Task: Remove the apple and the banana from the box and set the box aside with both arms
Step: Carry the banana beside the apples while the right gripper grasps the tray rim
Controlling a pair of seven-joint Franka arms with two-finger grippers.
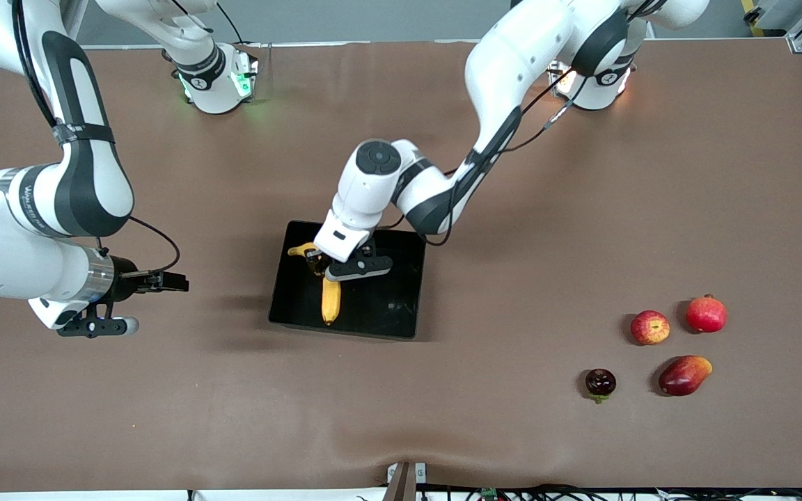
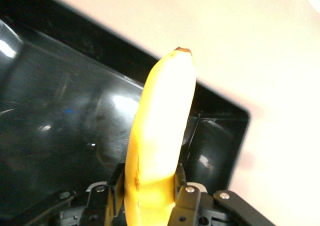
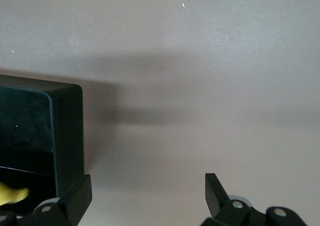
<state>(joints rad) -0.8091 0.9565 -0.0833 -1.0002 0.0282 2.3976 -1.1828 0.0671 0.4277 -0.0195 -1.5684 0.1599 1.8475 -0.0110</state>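
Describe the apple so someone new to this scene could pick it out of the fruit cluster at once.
Start at the brown table and go toward the left arm's end, where four fruits lie apart from the black box. The apple sits beside the pomegranate. It is round and red with yellow streaks, unlike the plain red pomegranate, the oval mango and the dark purple fruit.

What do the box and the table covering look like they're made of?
The box looks like glossy black plastic: bright glare shows on its floor and walls in the left wrist view. The table covering looks like matte brown paper or fabric, with faint wrinkles; which of these is unclear.
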